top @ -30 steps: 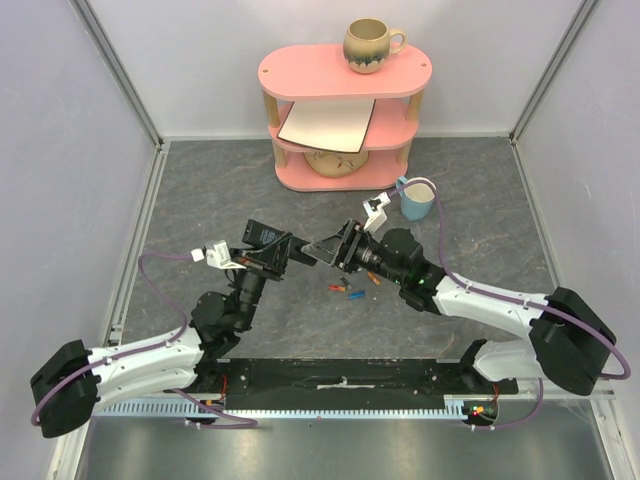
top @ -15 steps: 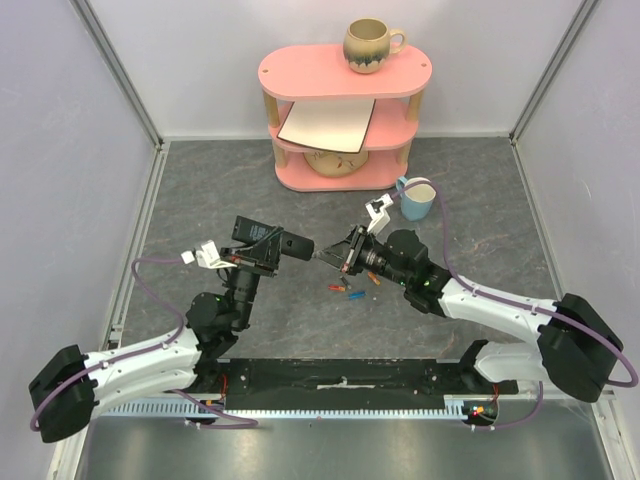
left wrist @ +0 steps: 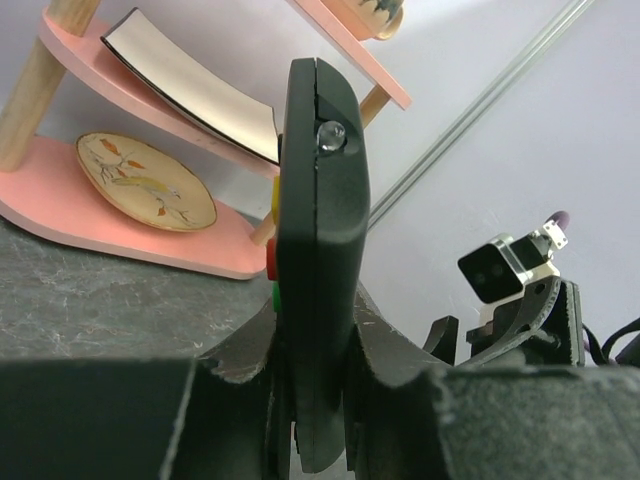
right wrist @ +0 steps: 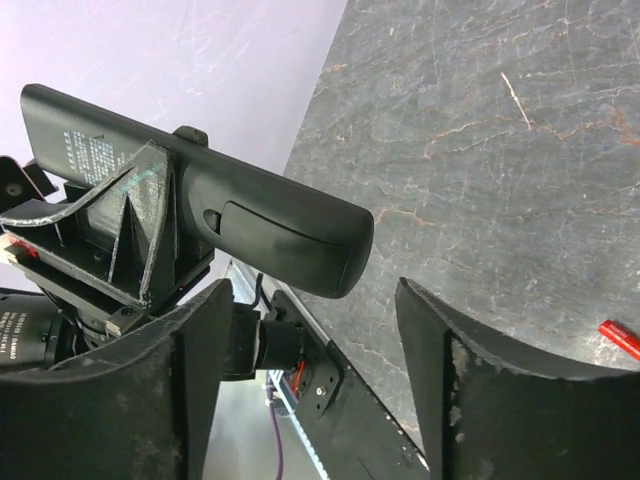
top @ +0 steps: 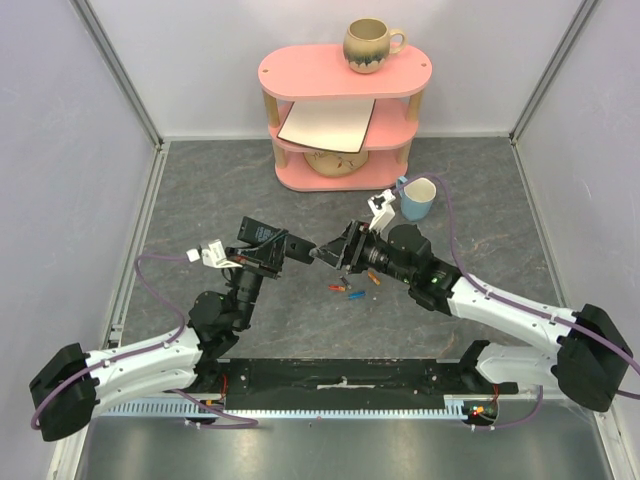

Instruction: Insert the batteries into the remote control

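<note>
My left gripper (top: 274, 250) is shut on the remote control (top: 293, 246), a slim black bar held above the table with its free end pointing right. In the left wrist view the remote control (left wrist: 320, 230) stands on edge between the jaws of the left gripper (left wrist: 320, 400), red and green buttons on its left side. My right gripper (top: 328, 252) is open just off that free end. In the right wrist view the remote control (right wrist: 260, 225) shows its back with the closed battery cover, ahead of the right gripper (right wrist: 315, 340). The batteries (top: 347, 291) lie loose on the table below; one red battery (right wrist: 620, 338) shows.
A pink three-tier shelf (top: 345, 72) stands at the back, with a brown mug (top: 370, 45) on top, a board and a plate (left wrist: 145, 183) on lower tiers. A light blue cup (top: 416, 199) stands behind the right arm. Grey walls enclose the table.
The left gripper has hardly moved, and the remote's free end still points right. The right gripper has drawn back slightly to the right and stands open off that end.
</note>
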Controlling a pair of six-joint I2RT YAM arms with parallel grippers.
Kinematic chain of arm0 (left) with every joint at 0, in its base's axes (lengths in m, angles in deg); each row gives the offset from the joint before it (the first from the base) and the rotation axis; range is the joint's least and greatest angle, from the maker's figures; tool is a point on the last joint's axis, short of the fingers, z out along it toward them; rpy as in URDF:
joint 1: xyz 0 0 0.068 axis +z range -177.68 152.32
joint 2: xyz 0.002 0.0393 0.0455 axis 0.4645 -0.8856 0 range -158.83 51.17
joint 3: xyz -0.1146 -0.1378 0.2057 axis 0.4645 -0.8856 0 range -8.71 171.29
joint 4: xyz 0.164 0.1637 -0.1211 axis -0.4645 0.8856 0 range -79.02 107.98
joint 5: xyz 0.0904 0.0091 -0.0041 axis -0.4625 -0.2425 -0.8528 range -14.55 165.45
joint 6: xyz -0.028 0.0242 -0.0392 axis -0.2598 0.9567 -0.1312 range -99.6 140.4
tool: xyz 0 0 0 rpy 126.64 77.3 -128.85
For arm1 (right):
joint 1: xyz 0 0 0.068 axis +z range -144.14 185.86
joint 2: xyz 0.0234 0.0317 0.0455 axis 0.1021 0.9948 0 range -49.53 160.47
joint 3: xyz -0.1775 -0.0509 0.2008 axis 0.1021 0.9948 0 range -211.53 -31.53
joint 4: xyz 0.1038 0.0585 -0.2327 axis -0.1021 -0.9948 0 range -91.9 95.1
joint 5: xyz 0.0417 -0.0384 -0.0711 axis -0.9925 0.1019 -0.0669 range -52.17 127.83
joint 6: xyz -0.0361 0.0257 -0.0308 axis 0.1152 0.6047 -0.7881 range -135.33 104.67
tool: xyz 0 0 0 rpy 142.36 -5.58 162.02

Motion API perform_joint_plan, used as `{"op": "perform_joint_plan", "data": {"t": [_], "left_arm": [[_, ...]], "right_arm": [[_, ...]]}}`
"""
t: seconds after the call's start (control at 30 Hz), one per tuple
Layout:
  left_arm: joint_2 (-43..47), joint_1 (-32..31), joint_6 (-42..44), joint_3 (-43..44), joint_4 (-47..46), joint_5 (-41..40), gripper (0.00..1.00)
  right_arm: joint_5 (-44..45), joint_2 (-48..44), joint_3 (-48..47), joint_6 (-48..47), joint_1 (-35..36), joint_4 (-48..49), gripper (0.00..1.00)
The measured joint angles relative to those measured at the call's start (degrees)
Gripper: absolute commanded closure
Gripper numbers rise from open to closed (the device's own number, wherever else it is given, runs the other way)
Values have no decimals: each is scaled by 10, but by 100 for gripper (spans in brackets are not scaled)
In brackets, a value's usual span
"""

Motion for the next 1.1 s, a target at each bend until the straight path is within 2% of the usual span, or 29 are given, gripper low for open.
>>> {"op": "perform_joint_plan", "data": {"t": [0.17,0.37,0.83,1.1], "left_arm": [[-3,-1,3,1,0,13,98],[-18,-1,3,3,1,33,98],[-45,-1,3,17,3,57,98],[-45,-1,3,18,3,56,98]], "right_arm": [[0,1,-9,-7,0,-17,11],[-5,32,-37,-11,0,-24,5],[-5,48,-52,-19,1,-40,16],[2,48,-54,-17,1,-47,19]]}}
